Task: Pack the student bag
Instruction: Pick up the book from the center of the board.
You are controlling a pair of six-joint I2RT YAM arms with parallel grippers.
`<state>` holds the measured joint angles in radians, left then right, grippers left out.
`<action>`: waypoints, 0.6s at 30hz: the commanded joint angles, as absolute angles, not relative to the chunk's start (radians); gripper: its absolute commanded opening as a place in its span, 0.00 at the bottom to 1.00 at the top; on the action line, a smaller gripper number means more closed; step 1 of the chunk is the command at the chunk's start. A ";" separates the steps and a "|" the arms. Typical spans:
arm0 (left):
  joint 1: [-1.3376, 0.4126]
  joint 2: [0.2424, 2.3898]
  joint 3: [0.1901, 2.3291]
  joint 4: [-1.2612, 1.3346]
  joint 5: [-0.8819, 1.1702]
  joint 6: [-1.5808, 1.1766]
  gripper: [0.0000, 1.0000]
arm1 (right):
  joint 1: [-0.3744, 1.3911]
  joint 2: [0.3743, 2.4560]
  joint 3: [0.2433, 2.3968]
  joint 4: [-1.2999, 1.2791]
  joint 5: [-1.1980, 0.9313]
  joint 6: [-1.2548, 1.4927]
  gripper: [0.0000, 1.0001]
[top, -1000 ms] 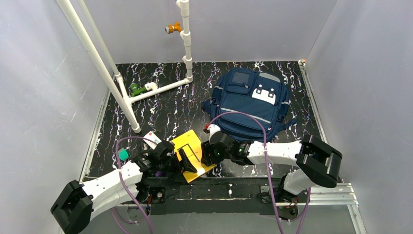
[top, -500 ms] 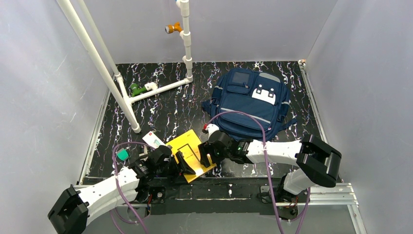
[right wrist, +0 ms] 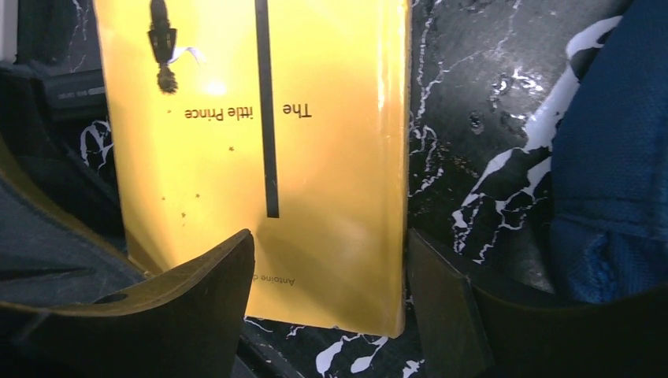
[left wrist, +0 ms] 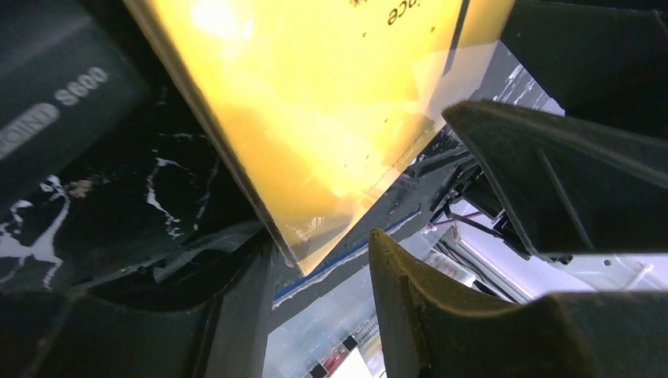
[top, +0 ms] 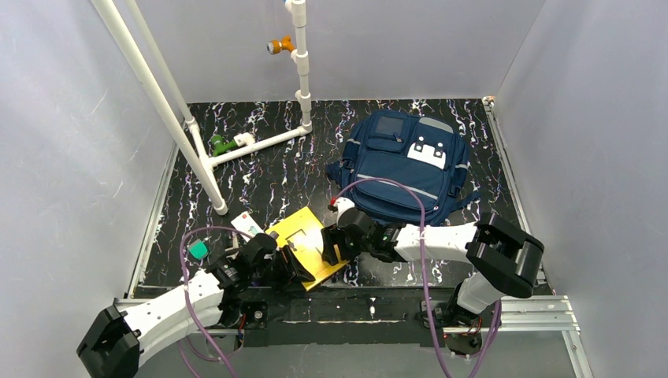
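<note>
Two arms reach low over the black marbled table (top: 260, 177), meeting at a yellow book (top: 303, 236). There the right claw (top: 329, 250) gapes across its edge; the left claw (top: 298, 265) straddles a corner, whether pinching I cannot tell. Beyond the book the student bag (top: 410, 161) lies flat, grey walls around.

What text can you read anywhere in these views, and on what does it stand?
"The ittle Prince", upside down, black bar over one letter: yellow glossy book cover.
"Antoine d", cut off: same cover.
"OINT" and "S600": dark grey object beside the book.
White patch on the navy blue backpack: too small to read.
</note>
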<state>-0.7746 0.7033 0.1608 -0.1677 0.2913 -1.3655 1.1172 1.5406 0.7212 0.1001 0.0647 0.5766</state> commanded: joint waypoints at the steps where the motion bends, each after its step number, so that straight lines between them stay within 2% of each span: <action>1: -0.769 0.706 0.280 -0.045 0.252 -1.349 0.43 | 1.138 1.533 0.692 0.149 -0.057 0.641 0.73; 9: -0.769 0.807 0.351 -0.007 0.197 -1.283 0.43 | 1.138 1.425 0.635 0.131 -0.037 0.675 0.59; 15: -0.770 0.902 0.406 0.032 0.155 -1.245 0.44 | 1.138 1.449 0.605 0.200 -0.092 0.698 0.47; 18: -0.770 0.936 0.434 0.035 0.150 -1.212 0.42 | 1.138 1.453 0.582 0.250 -0.111 0.716 0.45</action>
